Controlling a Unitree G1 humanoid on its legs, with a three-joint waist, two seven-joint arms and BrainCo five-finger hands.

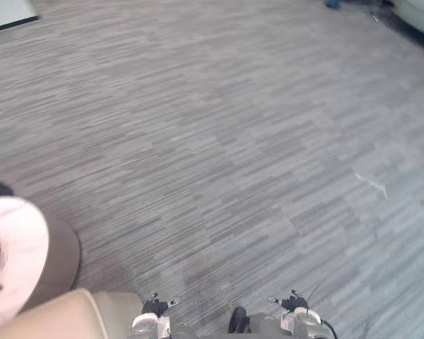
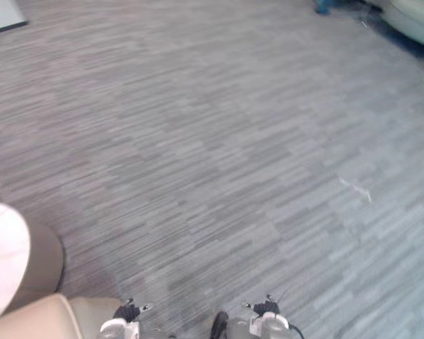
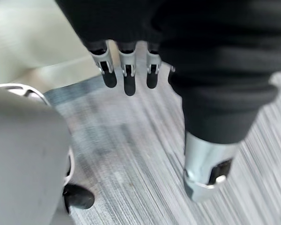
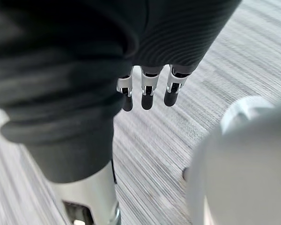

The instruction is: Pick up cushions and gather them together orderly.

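A beige padded surface [image 1: 63,314], cushion or seat I cannot tell, lies at the lower left edge of the eye views; it also appears as a pale beige mass [image 3: 33,42] past my left hand. My left hand [image 3: 126,70] hangs over the grey carpet with straight fingers and holds nothing. My right hand [image 4: 147,91] also hangs above the carpet, its fingers straight and empty. A pale rounded cushion or seat [image 2: 417,18] sits far off at the top right.
A round white tabletop [image 1: 10,254] on a brown base stands at the left, beside the beige surface. A white flat board [image 1: 7,13] lies at the far top left. Grey striped carpet [image 1: 233,141] stretches ahead.
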